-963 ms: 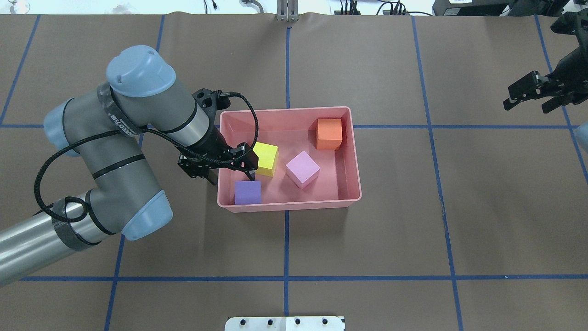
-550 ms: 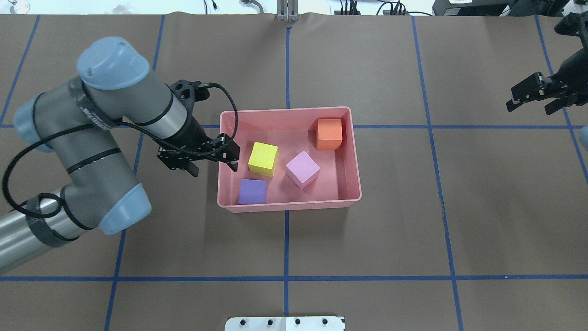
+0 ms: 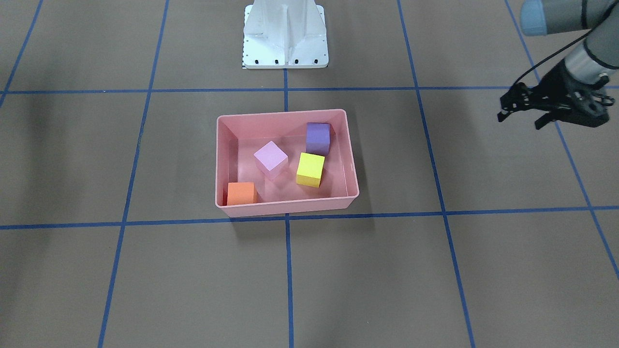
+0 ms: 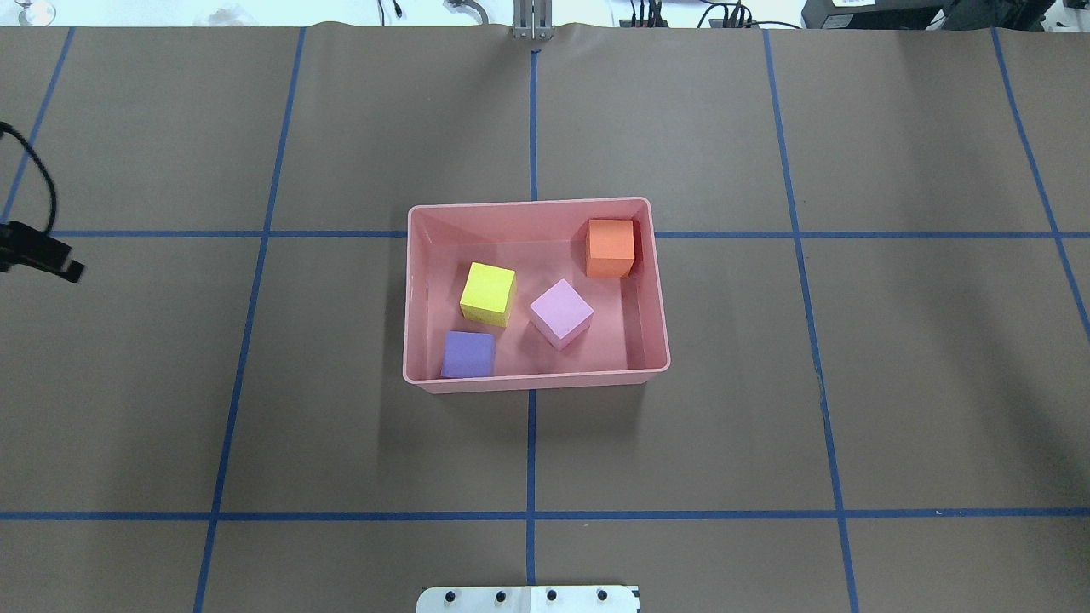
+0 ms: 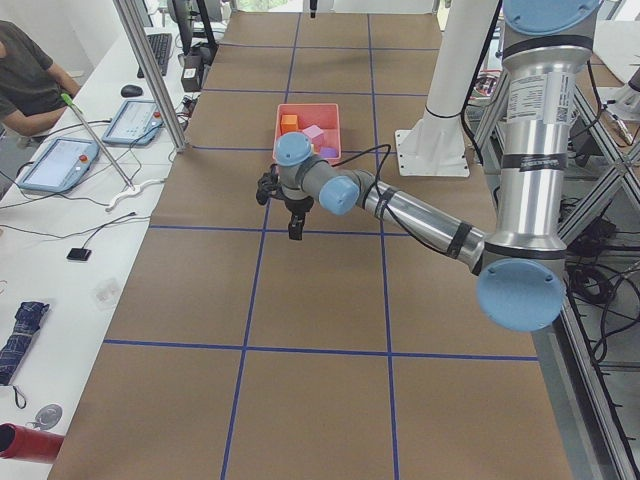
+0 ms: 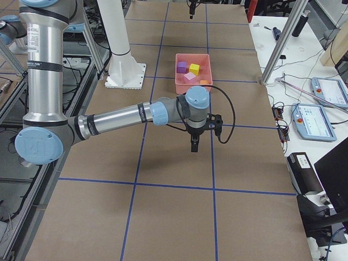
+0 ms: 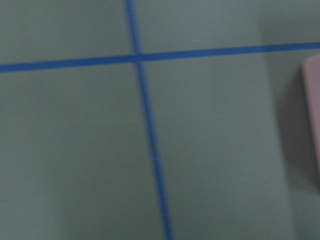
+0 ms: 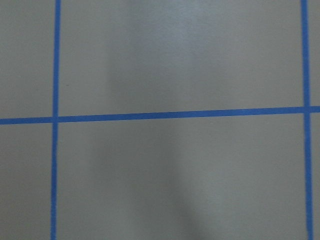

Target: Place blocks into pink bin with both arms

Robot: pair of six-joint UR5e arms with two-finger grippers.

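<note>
The pink bin (image 4: 532, 204) (image 3: 285, 209) sits mid-table and holds the blocks: yellow (image 4: 488, 292), lilac (image 4: 560, 312), orange (image 4: 610, 247) and purple (image 4: 467, 354). My left gripper (image 3: 521, 118) hangs well to the bin's left over bare table, open and holding nothing; only one finger (image 4: 60, 266) shows at the overhead view's left edge. Its wrist view catches just the bin's edge (image 7: 312, 115). My right gripper (image 6: 194, 144) shows only in the side view, far from the bin over the table; I cannot tell whether it is open or shut.
The white pedestal base (image 3: 284, 34) stands at the robot's side of the table. Blue tape lines grid the brown surface. A side bench with tablets (image 5: 60, 160), a metal pole (image 5: 150, 70) and a seated person (image 5: 25, 70) runs along the far side.
My left arm has pulled back from the bin's left wall and swung out past the overhead view's left edge. The right gripper has left that view on the right. The blocks stay put.
</note>
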